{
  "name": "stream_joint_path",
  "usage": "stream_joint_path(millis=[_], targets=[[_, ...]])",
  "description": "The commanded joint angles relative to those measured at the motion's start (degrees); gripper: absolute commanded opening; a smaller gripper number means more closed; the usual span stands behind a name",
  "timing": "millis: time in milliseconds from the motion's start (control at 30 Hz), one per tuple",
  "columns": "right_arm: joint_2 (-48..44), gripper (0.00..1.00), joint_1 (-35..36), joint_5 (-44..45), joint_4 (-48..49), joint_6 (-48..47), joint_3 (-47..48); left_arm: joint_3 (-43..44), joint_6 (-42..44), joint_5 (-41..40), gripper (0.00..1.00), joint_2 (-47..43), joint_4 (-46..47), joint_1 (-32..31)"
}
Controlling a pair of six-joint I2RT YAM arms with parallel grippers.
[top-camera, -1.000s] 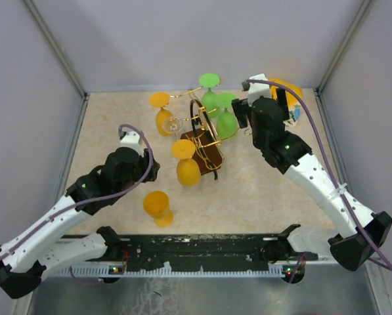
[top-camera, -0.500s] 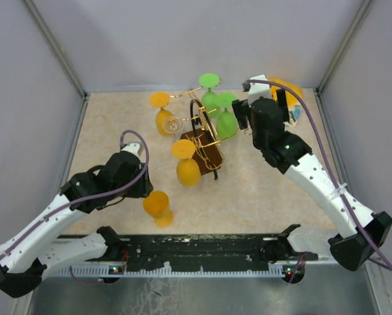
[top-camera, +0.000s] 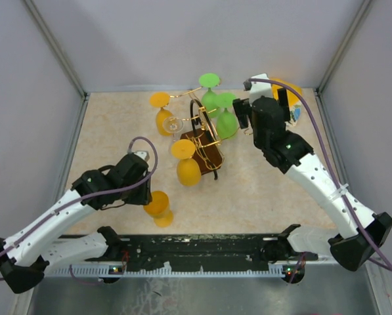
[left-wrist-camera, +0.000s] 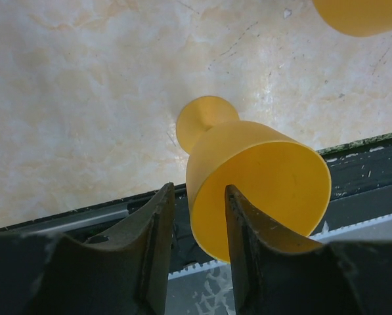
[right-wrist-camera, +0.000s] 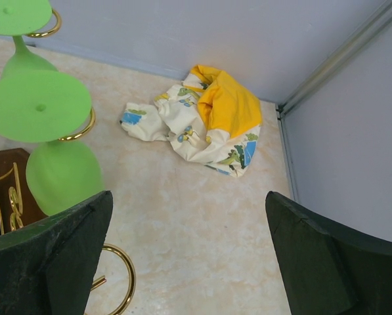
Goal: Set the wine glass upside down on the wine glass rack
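An orange wine glass [top-camera: 157, 206] [left-wrist-camera: 261, 177] stands on its foot near the table's front edge, mouth up. My left gripper [left-wrist-camera: 199, 190] [top-camera: 147, 194] straddles its rim: one finger is inside the bowl, the other outside with a thin gap to the wall, so it is open. The wine glass rack [top-camera: 205, 152], gold wire on a dark brown base, stands mid-table with two orange and two green glasses hanging upside down. My right gripper [right-wrist-camera: 188, 197] is wide open and holds nothing, just right of the green glasses [right-wrist-camera: 41, 108].
A crumpled yellow and patterned cloth [right-wrist-camera: 202, 121] [top-camera: 285, 92] lies in the back right corner. Grey walls close in the table on three sides. The black rail [top-camera: 202, 246] runs along the front edge just in front of the orange glass.
My left arm has swung down toward the front edge, onto the standing orange glass, and its jaws have narrowed around the rim. The right arm has not moved.
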Motion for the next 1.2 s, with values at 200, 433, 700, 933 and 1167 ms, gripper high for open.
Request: stream_joint_path(millis=[200, 433, 700, 933, 1167], targets=[[-1.7, 0.99, -0.4, 0.7, 0.6, -0.4, 3.6, -2.7, 0.3, 2.5, 0.19, -0.2, 3.6, -0.3], [-1.2, 0.99, -0.4, -0.3, -0.6, 0.7, 5.0, 2.2, -0.3, -5.4, 0.0, -1.7, 0.8, -0.3], [-1.0, 0.99, -0.4, -0.5, -0.5, 0.8, 5.4, 7.8, -0.2, -25.9, 0.0, 1.7, -0.3, -0.3], [-3.0, 0.99, -0.5, 1.1, 2.7, -1.3, 2.4, 13.3, 4.1, -41.2, 0.0, 9.0, -0.3, -0.4], [-3.2, 0.99, -0.5, 0.4, 3.5, -1.2, 3.1, 15.2, 25.2, -52.5, 0.0, 9.0, 22.4, -0.4]])
